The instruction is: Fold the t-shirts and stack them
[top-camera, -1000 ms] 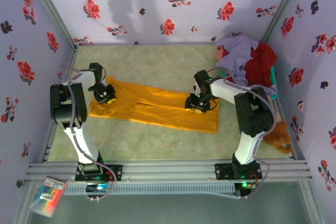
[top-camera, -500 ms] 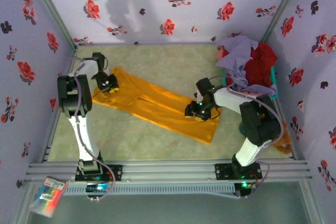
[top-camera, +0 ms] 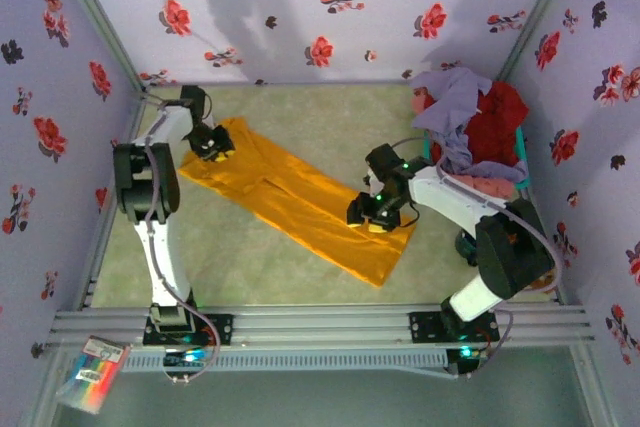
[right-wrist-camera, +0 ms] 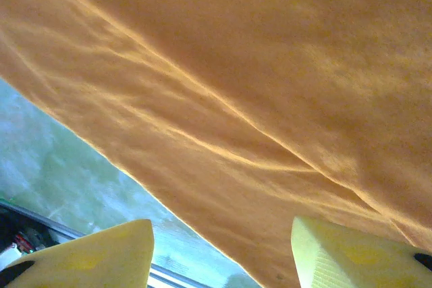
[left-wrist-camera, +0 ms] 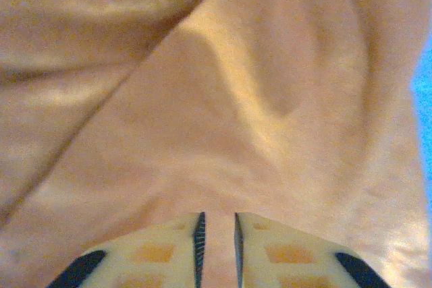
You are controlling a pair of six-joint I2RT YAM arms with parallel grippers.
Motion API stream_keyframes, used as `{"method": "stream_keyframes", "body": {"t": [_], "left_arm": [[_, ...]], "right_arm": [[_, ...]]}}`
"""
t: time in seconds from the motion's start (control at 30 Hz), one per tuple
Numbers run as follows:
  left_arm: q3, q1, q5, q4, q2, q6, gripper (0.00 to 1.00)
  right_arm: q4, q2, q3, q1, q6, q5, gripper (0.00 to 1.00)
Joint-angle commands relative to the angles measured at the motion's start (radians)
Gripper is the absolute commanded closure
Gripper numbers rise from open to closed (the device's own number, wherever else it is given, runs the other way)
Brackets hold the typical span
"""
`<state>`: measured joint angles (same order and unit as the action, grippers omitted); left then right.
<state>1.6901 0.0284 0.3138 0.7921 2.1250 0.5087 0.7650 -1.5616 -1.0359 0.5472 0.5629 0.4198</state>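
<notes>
Orange-yellow t-shirt [top-camera: 300, 202]: flat on tabletop [top-camera: 300, 112], diagonal from far left to near right. Left gripper [top-camera: 215, 147] at its far-left corner, jaws almost closed on a pinch of cloth; right gripper [top-camera: 375, 219] over its near-right end, jaws wide apart, gripping nothing. Against a second ago: shirt is swung off level and left gripper sits farther back.

surface: my table [top-camera: 300, 112], pale green top | on it: orange-yellow t-shirt [top-camera: 300, 202] lies flat, slanted from far left to near middle-right | far right corner: teal basket [top-camera: 523, 167] stands, heaped with clothes
</notes>
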Motion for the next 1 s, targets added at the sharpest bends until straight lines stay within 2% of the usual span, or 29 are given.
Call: {"method": "stream_keyframes", "body": {"t": [0.0, 0.03, 0.07, 0.33, 0.43, 0.7, 0.97], "left_arm": [[-0.127, 0.005, 0.036, -0.145, -0.134, 0.140, 0.87], [-0.174, 0.005, 0.035, -0.186, -0.152, 0.175, 0.96], [-0.214, 0.005, 0.036, -0.224, -0.163, 0.206, 1.00], [-0.335, 0.015, 0.028, -0.354, -0.123, 0.318, 1.00], [-0.346, 0.016, 0.031, -0.392, -0.094, 0.345, 1.00], [-0.232, 0.017, 0.072, -0.349, 0.044, 0.347, 1.00], [-0.053, 0.020, 0.130, -0.322, 0.187, 0.347, 1.00]], "right_arm": [[0.029, -0.009, -0.009, -0.003, 0.022, -0.024, 0.44], [0.019, -0.020, -0.008, -0.003, 0.020, -0.024, 0.46], [0.005, -0.031, -0.009, -0.003, 0.020, -0.025, 0.50], [-0.042, -0.166, -0.060, -0.015, -0.008, -0.015, 0.86], [-0.054, -0.210, -0.066, -0.016, -0.015, -0.013, 0.94], [-0.073, -0.298, -0.058, -0.015, -0.020, 0.003, 0.98], [-0.081, -0.302, -0.024, 0.014, 0.010, 0.030, 0.99]]}}
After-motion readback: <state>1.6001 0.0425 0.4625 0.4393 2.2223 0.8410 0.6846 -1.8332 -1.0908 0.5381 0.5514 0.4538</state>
